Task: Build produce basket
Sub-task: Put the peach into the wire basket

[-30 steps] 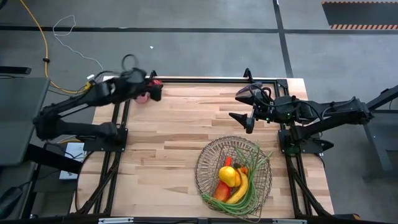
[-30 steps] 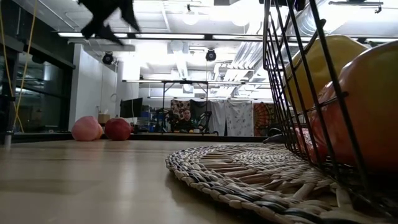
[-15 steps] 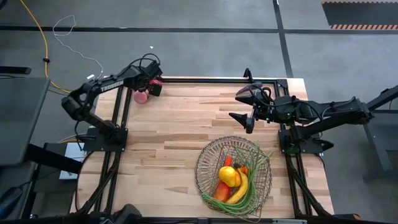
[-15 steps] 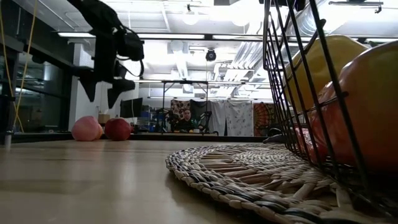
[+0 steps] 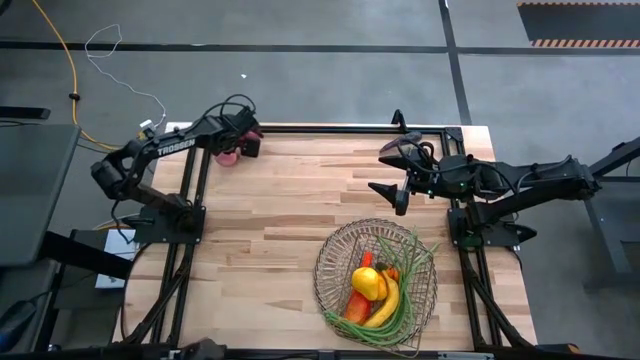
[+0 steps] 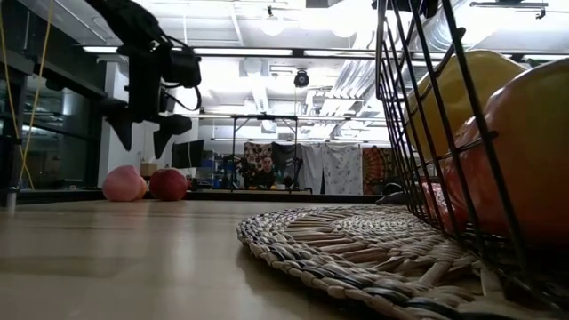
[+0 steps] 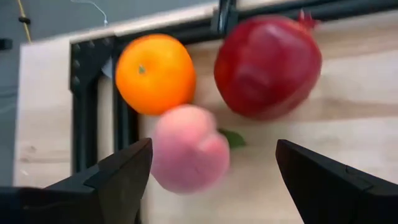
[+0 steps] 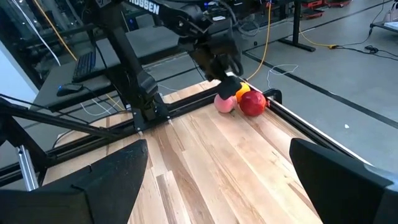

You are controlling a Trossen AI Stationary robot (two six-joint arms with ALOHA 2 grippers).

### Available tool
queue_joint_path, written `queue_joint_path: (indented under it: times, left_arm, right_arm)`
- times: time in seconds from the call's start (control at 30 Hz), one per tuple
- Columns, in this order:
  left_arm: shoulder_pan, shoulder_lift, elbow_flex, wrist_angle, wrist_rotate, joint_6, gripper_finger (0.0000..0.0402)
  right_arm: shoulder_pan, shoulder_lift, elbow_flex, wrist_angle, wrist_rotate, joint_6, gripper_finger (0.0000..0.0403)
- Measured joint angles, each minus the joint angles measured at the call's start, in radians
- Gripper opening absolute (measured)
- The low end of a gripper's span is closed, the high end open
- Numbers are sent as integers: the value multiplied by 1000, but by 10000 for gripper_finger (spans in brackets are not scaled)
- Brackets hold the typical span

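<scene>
**A:** Overhead first: where does everything sit?

**B:** Left hand [image 5: 243, 140] hangs over the far left corner of the surface [image 5: 280, 210], right above the pink peach [image 5: 228, 156]. The wire basket [image 5: 335, 250] sits near the front right, already holding a yellow pear [image 5: 368, 283], a banana [image 5: 386, 305] and long green onions [image 5: 412, 262]. The right hand [image 5: 392, 170] waits above the far right part, fingers spread, holding nothing.

**A:** And from table height?

**B:** The left hand [image 6: 145, 133] hovers clear above the peach [image 6: 124, 183] and the dark red fruit [image 6: 168, 184], fingers apart, touching neither. The basket's wires [image 6: 418, 116] fill the right edge, standing on a woven mat [image 6: 356, 236].

**A:** The left wrist camera?

**B:** Both fingers [image 7: 118, 177] stand wide, with the peach [image 7: 188, 148] between them but nearer one of them. The orange [image 7: 155, 73] touches it from behind and the red fruit [image 7: 267, 66] sits just beside.

**A:** So how should the pick go?

**B:** I'd centre the peach between the fingers, then come straight down and close gently. It's round, so an off-centre squeeze would likely squirt it away.

**A:** Anything in the way?

**B:** The orange and the red fruit crowd it, and a finger could nudge either. The black frame rail [image 7: 87, 106] runs close by too.

**A:** Right wrist camera?

**B:** It shows the three fruits [image 8: 239, 101] clustered at the corner under the left arm, with bare planks toward the basket side.
</scene>
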State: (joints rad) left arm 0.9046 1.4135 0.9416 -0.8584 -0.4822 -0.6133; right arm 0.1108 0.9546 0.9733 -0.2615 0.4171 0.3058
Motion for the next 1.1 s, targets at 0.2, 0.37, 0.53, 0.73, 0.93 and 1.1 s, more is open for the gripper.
queue_joint_path:
  times: [0.2,0.37,0.53,0.73,0.93,1.1]
  left_arm:
    - [-13,-32,-54,59,-17,-41,328]
    - [-33,-34,-92,124,-84,-72,328]
    - [-43,-34,-111,166,-120,-141,328]
    - [-74,-55,-111,118,-130,-245,328]
    - [-176,-107,-111,-10,-292,-415,328]
    - [-172,-88,-135,-3,-309,-429,328]
  right_arm:
    - [0,0,0,0,0,1,383]
    - [0,0,0,0,0,11,383]
    - [0,0,0,0,0,55,383]
    - [0,0,0,0,0,53,383]
    - [0,0,0,0,0,43,383]
    - [0,0,0,0,0,3,383]
